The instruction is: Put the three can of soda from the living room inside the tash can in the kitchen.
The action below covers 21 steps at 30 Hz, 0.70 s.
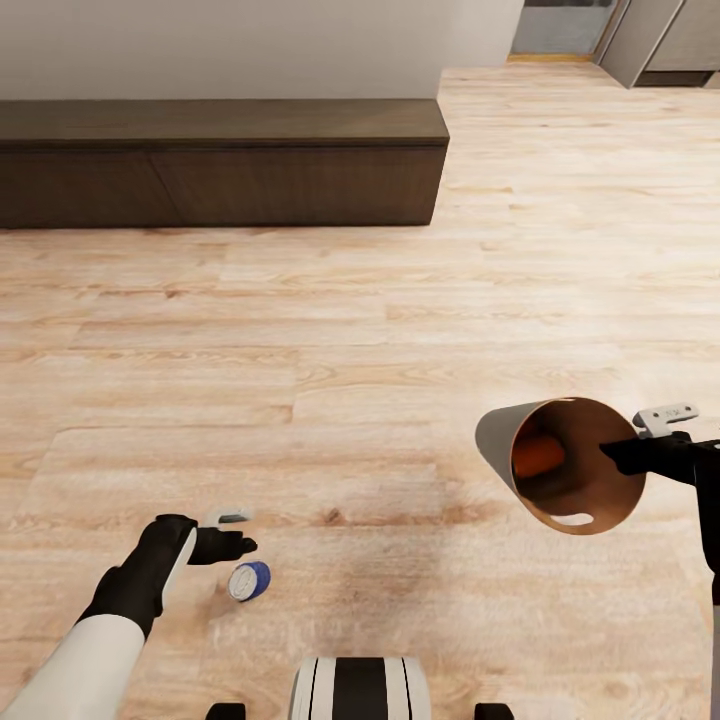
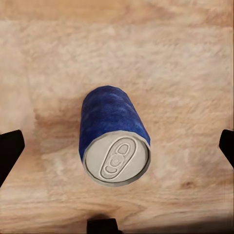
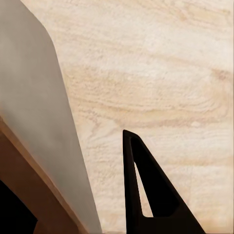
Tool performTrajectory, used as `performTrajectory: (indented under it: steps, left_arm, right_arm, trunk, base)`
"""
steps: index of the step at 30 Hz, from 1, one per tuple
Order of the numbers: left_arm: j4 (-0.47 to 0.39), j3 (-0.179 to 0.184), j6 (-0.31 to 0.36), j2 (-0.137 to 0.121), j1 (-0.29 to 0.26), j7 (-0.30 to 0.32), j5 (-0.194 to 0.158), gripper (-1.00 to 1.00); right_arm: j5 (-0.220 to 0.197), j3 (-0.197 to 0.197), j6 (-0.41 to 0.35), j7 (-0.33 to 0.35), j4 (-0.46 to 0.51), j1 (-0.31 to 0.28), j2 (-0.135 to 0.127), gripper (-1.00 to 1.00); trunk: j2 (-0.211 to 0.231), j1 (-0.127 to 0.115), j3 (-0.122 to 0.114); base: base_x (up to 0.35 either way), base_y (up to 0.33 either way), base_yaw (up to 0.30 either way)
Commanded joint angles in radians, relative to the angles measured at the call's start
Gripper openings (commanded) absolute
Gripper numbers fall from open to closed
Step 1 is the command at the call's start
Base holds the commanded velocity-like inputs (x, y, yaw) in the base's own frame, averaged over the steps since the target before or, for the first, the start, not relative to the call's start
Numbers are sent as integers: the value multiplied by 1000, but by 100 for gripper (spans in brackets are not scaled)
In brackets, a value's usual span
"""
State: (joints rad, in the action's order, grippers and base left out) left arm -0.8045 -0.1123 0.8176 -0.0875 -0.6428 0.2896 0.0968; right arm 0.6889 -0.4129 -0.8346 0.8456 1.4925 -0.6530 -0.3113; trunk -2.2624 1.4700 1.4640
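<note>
A dark blue can of soda (image 1: 248,580) (image 2: 113,139) stands upright on the wood floor, silver top toward the left wrist camera. My left gripper (image 1: 235,533) hovers just above it, open, with a black finger (image 2: 9,151) far out on either side of the can. The tash can (image 1: 497,435), grey-beige outside and brown inside, hangs tilted with its mouth toward me. My right gripper (image 1: 625,452) is shut on its rim, and its outer finger (image 3: 146,195) lies beside the bin's wall (image 3: 34,122). An orange can (image 1: 538,455) rests inside the bin.
A long low dark-brown bench (image 1: 220,160) runs along the far wall at the left. Grey cabinet fronts (image 1: 670,40) show at the far right. Wood floor (image 1: 350,330) stretches between them. My base (image 1: 360,690) is at the near edge.
</note>
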Motion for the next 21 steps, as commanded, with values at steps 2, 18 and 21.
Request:
performTrajectory:
  steps: [2,18,21]
  left_arm:
    - [-1,3,-1,0,0,-4,0,100]
    - [0,5,-3,3,0,-9,0,100]
    - [-1,5,-3,3,0,-10,0,100]
  right_arm:
    - [-9,0,-3,6,0,0,0,-100]
    - [-6,45,-2,3,-1,0,3,-100]
    - [-6,50,-3,3,-1,0,3,-100]
  trunk:
    - [0,0,3]
    - [0,0,7]
    - [0,0,7]
  base:
    - [-78,0,0]
    - [-10,-78,0]
    - [0,-16,0]
